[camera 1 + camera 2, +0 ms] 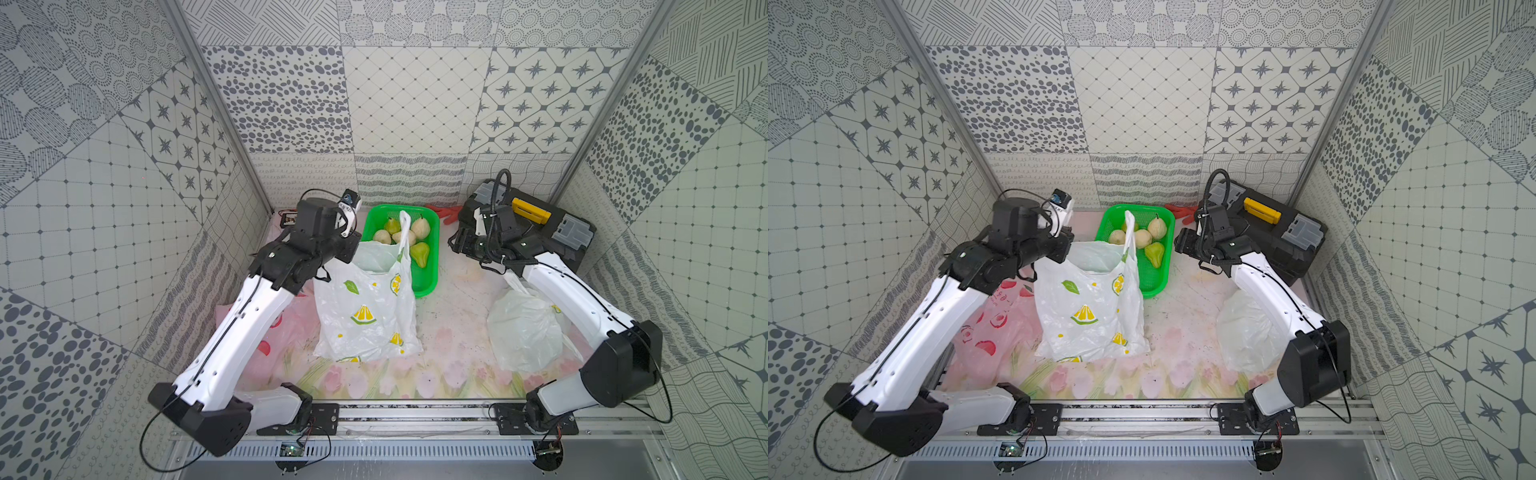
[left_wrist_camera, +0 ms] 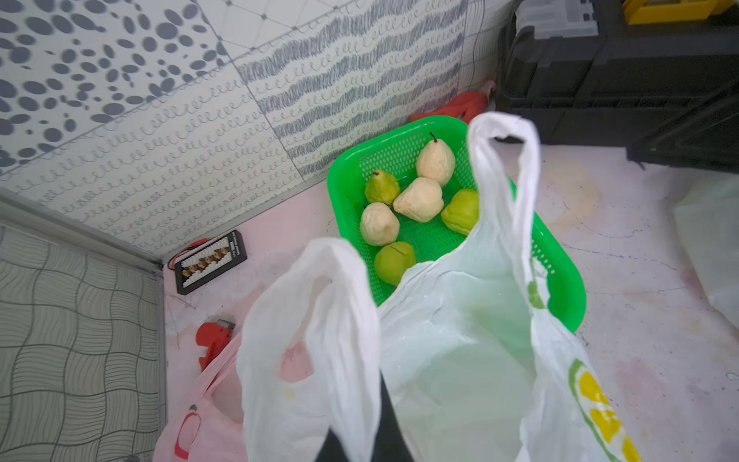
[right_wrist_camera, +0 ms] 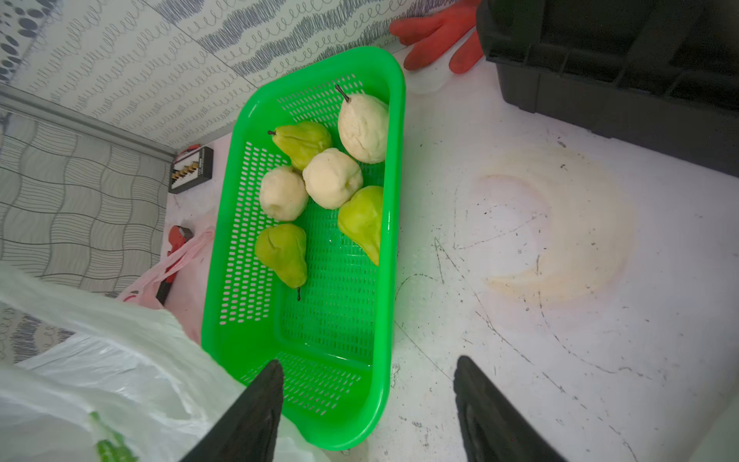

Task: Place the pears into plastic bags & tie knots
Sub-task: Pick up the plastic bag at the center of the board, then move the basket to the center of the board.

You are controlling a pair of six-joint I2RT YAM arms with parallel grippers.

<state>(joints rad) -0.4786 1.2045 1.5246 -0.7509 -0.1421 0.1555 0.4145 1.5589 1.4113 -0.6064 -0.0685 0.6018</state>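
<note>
While my left gripper (image 1: pixel 348 248) is pressed together on the rim of a thin, crinkly white bag (image 1: pixel 365 316) printed with yellow lemon slices and green leaves, that bag stands open at the table's centre. My right gripper (image 3: pixel 370 408) hangs spread and empty at one o'clock. Six pears (image 3: pixel 332 178), three pale cream and three yellow-green, lie in a glossy green perforated basket (image 3: pixel 224 320) at twelve o'clock. A pink strawberry-print bag (image 1: pixel 992 332) lies crumpled at eight o'clock; its small lettering is too blurred to read.
</note>
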